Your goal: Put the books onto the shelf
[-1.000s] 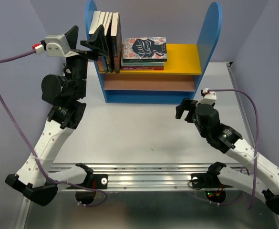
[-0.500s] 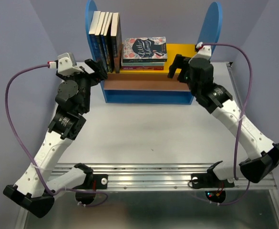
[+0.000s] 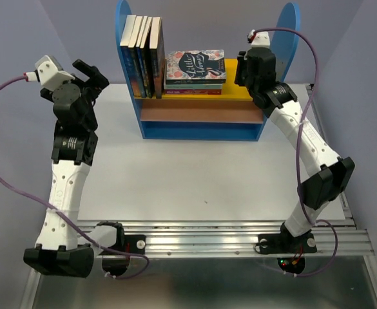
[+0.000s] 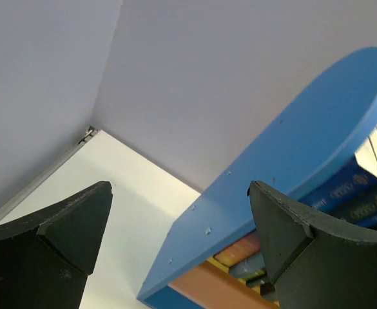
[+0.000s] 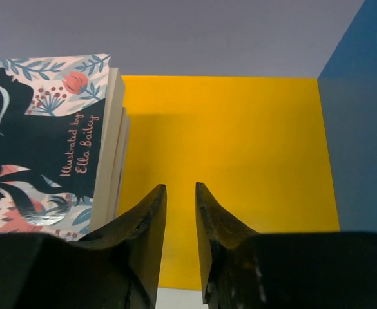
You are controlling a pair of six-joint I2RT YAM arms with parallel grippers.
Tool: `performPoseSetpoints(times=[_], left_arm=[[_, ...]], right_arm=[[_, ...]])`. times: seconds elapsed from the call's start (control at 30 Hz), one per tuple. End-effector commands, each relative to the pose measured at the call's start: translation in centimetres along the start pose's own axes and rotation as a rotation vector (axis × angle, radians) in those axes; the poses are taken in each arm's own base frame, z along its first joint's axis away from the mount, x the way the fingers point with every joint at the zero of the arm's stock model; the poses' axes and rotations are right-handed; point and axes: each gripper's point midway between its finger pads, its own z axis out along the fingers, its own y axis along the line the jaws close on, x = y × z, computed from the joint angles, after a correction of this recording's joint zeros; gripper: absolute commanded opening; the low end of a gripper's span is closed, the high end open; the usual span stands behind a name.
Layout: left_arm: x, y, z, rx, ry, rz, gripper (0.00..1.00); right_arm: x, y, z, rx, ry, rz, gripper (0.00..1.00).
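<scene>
Several thin books (image 3: pixel 143 55) stand upright at the left end of the shelf's (image 3: pixel 288 38) yellow upper board, against the left blue panel. My left gripper (image 3: pixel 93 80) hangs open and empty to the left of the shelf, clear of it. In the left wrist view this gripper (image 4: pixel 179 187) faces the blue side panel (image 4: pixel 291 148), with blue book spines (image 4: pixel 349 190) showing behind it. My right gripper (image 3: pixel 239 69) is over the bare right part of the yellow board (image 5: pixel 240 148). The right gripper (image 5: pixel 180 187) has only a narrow gap between its fingers, with nothing in it.
A flat stack topped by a floral pink-and-navy cover (image 3: pixel 194 64) lies mid-board, just left of the right gripper; it is the floral cover (image 5: pixel 40 141) in the right wrist view. The right blue panel (image 5: pixel 362 129) stands close on the other side. Purple walls enclose the white table (image 3: pixel 194 174).
The right arm has risen from the shelf's front to the yellow board, and its jaws have narrowed from wide open. The left arm has drawn back leftward, away from the upright books.
</scene>
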Motion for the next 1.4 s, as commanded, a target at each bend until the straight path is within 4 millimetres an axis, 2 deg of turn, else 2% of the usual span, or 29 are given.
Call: performPoseSetpoints(times=[0.0,0.1,0.13,0.17,0.2,0.23,0.27,0.3,0.33,0.37,0.43,0.6,0.63,0.73,0.77,0.83,0.97,1.23,1.37], left_arm=[[0.1,0.7,2.9,-0.018,0.050,-0.043,0.99],[1.3,0.8,5.6,0.028,0.116,-0.031,0.99],[1.5,0.8,6.1,0.035,0.121,-0.026,0.99],[2.1,0.8,7.1,0.036,0.133,-0.019,0.99],[2.6,0.7,7.9,0.044,0.139,-0.009,0.99],[2.8,0.7,8.3,0.044,0.144,-0.005,0.99],[3.0,0.7,8.7,0.039,0.148,-0.003,0.99],[3.4,0.7,9.4,0.038,0.161,0.005,0.99],[3.6,0.6,9.7,0.042,0.167,0.005,0.99],[3.8,0.5,10.0,0.054,0.167,0.019,0.99],[4.9,0.1,10.8,0.087,0.189,0.045,0.99],[6.7,0.7,12.5,0.069,0.217,0.066,0.99],[7.4,0.9,13.0,0.067,0.231,0.071,0.99],[9.2,0.8,13.8,0.085,0.271,0.073,0.99],[10.3,1.0,14.2,0.085,0.295,0.073,0.99],[12.0,0.8,14.5,0.113,0.342,0.067,0.99],[14.1,-0.1,14.4,0.182,0.398,0.077,0.99],[16.0,-1.3,14.2,0.192,0.423,0.065,0.99],[17.0,-1.8,14.0,0.189,0.433,0.071,0.99]], right_arm=[[-1.6,0.1,0.7,-0.017,-0.031,-0.068,0.28],[-1.6,-1.7,2.1,0.016,-0.026,-0.079,0.27],[-1.9,-1.9,2.4,0.002,-0.031,-0.081,0.28],[-1.9,-1.3,2.6,-0.064,-0.026,-0.083,0.27],[-2.2,-1.8,3.2,-0.079,-0.027,-0.080,0.28],[-1.7,-1.6,3.7,-0.110,-0.015,-0.082,0.28],[-2.1,-0.7,3.8,-0.175,-0.020,-0.077,0.28],[-1.6,0.4,4.3,-0.258,-0.006,-0.095,0.26],[-1.2,0.3,4.7,-0.259,-0.003,-0.138,0.26],[-0.8,2.0,4.5,-0.360,0.004,-0.155,0.26],[0.6,3.6,4.9,-0.455,0.030,-0.179,0.24],[2.4,3.8,6.7,-0.455,0.062,-0.194,0.23],[3.2,3.9,7.2,-0.461,0.075,-0.205,0.23],[3.5,4.3,7.8,-0.471,0.082,-0.191,0.23],[3.9,4.5,8.1,-0.483,0.091,-0.189,0.23],[4.5,5.0,8.0,-0.518,0.102,-0.193,0.23],[6.7,5.7,7.7,-0.597,0.135,-0.247,0.24],[9.3,7.1,6.6,-0.711,0.217,-0.211,0.23],[10.4,7.5,6.6,-0.672,0.241,-0.235,0.22]])
